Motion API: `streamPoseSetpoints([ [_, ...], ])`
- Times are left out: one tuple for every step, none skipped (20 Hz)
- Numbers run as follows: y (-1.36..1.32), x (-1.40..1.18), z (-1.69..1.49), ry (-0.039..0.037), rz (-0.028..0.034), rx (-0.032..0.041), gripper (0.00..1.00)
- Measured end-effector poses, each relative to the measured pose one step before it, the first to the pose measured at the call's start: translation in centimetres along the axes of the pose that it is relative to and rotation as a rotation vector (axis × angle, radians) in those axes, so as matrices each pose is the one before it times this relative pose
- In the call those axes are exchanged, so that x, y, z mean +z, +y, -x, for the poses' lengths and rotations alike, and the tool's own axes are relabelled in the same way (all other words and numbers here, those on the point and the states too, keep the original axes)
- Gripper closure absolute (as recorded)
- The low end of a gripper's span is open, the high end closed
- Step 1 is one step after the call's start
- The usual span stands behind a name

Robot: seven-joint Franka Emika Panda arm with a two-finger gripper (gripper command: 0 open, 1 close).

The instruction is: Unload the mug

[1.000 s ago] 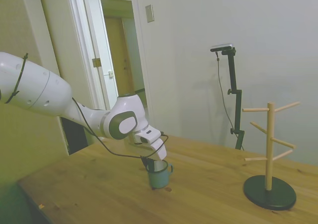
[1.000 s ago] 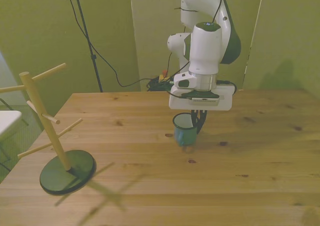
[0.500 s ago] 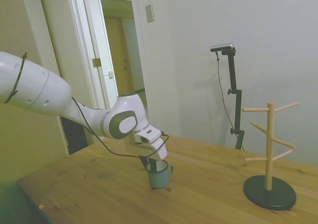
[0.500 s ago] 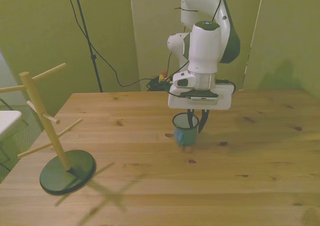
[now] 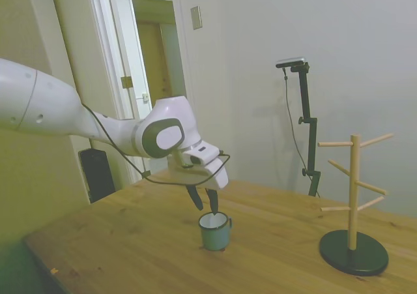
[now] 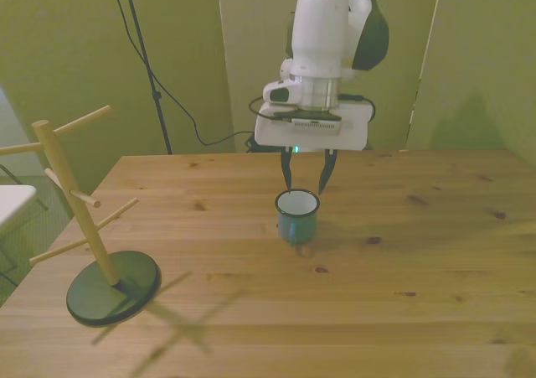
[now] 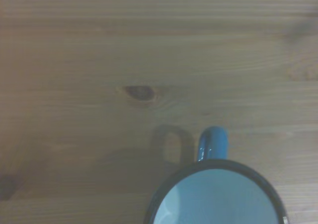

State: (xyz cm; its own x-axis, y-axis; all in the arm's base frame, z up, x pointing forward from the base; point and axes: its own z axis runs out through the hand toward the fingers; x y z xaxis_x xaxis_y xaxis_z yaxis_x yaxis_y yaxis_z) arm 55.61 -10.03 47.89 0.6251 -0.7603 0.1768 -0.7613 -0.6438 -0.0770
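Observation:
The small teal-blue mug (image 5: 214, 231) stands upright on the wooden table (image 5: 130, 242), white inside, with a thin dark rim. In the front view the mug (image 6: 297, 216) sits near the table's middle. My gripper (image 6: 305, 182) hovers just above the mug's rim, open, with nothing between its fingers; the gripper (image 5: 204, 206) shows the same in the side view. From close up, the wrist view catches the mug (image 7: 218, 194) from above, its loop handle lying over the bare wood.
A wooden mug tree (image 6: 75, 206) on a dark round base stands near the front view's left, with nothing on its pegs. The same mug tree (image 5: 353, 196) is at the side view's right. A cable hangs under the gripper's body.
My gripper let go of the mug and rose clear of its rim, fingers spread apart. The mug stays upright on the table, shifted slightly toward the front view's left.

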Motion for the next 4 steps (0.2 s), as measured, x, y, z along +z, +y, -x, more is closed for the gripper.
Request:
streamPoseSetpoints([
  [0.187,-1.157,-0.288,-0.00387,-0.00378,0.00237,0.00],
  [0.269,-1.153,-0.210,-0.00600,-0.00238,0.00434,0.00],
  [0.328,-1.118,-0.162,-0.00766,-0.00204,0.00247,0.00],
  [0.382,-1.147,-0.158,-0.00742,-0.00156,0.00166,0.00],
])
